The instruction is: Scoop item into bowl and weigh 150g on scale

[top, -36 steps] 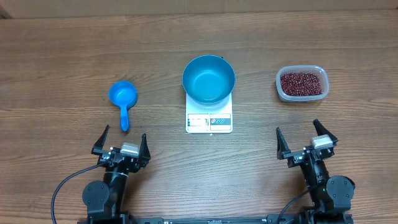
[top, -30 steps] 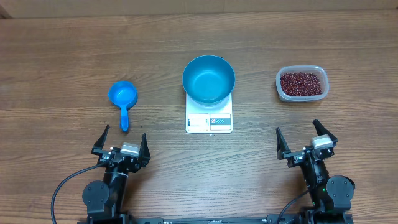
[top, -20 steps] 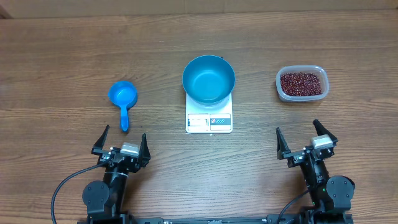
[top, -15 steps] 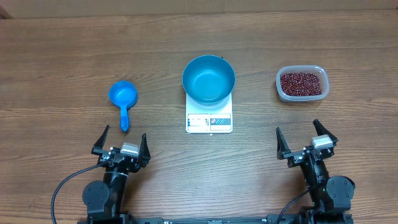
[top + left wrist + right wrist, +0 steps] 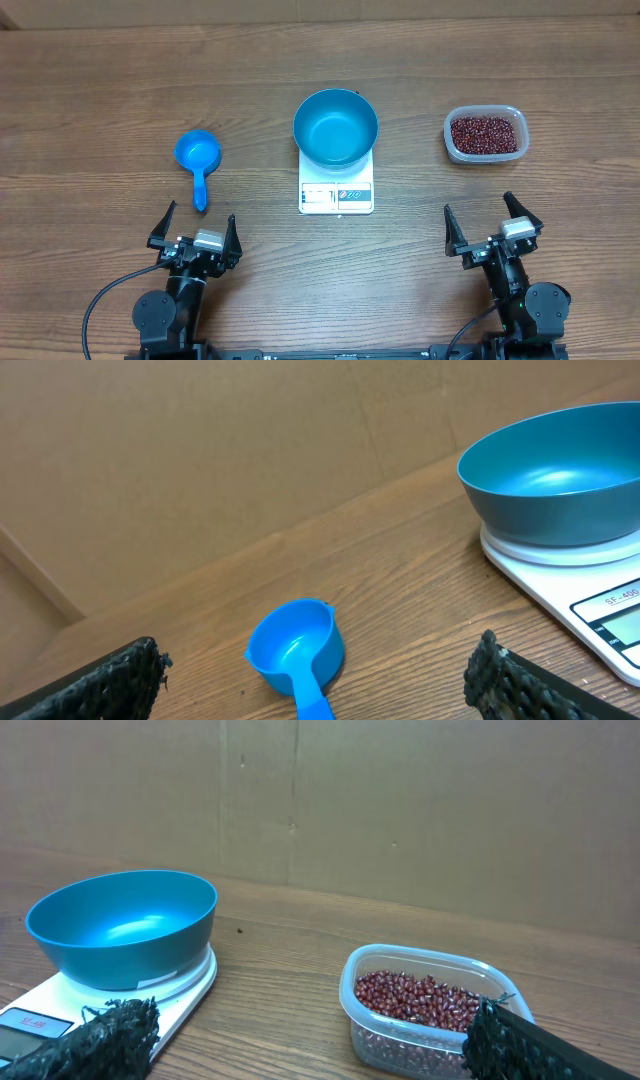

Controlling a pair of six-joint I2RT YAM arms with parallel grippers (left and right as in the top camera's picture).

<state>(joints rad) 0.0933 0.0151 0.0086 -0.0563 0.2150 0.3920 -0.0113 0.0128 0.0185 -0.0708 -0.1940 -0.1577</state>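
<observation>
Two tools sit at the near edge of the counter, both with jaws spread wide and holding nothing. The left tool is at near left; the right tool is at near right. The beans lie as a loose heap in a clear tub at far right, directly beyond the right tool. The bowl stands empty on the scale at centre, between the two arms. No beans are in the bowl, so the task is judged to be at its start.

A blue scoop lies flat on the counter just beyond the left tool, apart from it. Its long axis runs near to far: the handle points toward the left tool, and the cup is at the far end, mouth up. The left arm is clearly the nearer one to the scoop; the right arm is the nearer one to the beans. The coming move likely calls for the left tool to advance straight ahead and close across the handle, jaws set crosswise to that axis.
</observation>
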